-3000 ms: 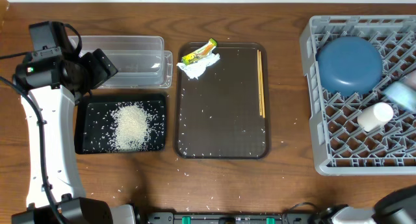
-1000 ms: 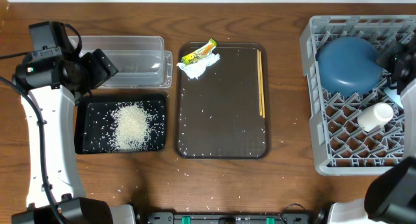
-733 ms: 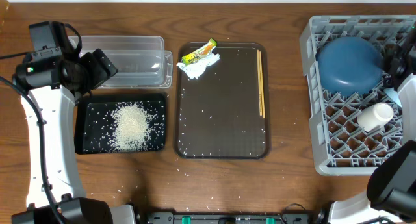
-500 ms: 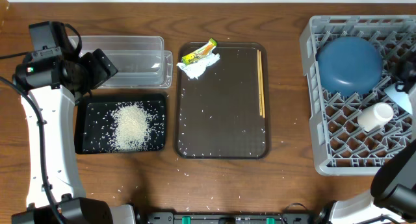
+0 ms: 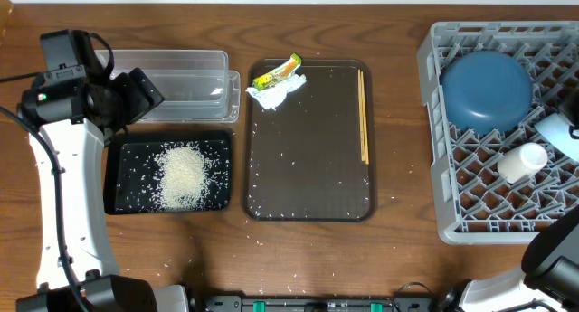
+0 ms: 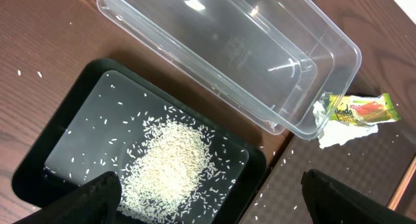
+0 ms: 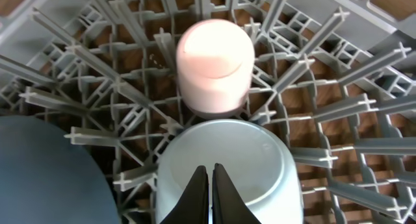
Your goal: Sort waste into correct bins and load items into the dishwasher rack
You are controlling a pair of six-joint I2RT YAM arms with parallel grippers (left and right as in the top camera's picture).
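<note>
The dishwasher rack (image 5: 434, 167) holds the dark blue dish (image 5: 487, 89), the pinkish-white cup (image 5: 523, 161) and the light blue bowl (image 5: 559, 133). In the right wrist view my right gripper (image 7: 209, 185) is shut, its tips together over the upturned bowl (image 7: 253, 178), with the cup (image 7: 214, 65) beyond it. The chopsticks (image 5: 364, 113), snack wrapper (image 5: 278, 71) and paper scrap (image 5: 276, 94) lie on the brown tray. My left gripper (image 6: 211, 180) stands open and empty above the black tray (image 6: 58, 139), which holds the rice (image 6: 172, 162). The clear tub (image 6: 227, 49) behind it has nothing in it.
The dark brown serving tray (image 5: 308, 181) sits mid-table, with scattered grains on it. More loose grains dot the wood around the black tray (image 5: 122, 199). My left arm (image 5: 68, 185) stands along the left edge. The right arm's base (image 5: 552, 258) fills the bottom right corner.
My right gripper has pulled back from beside the dark blue dish toward the right edge, leaving the overhead view. The light blue bowl now shows uncovered in the rack. The left arm is still.
</note>
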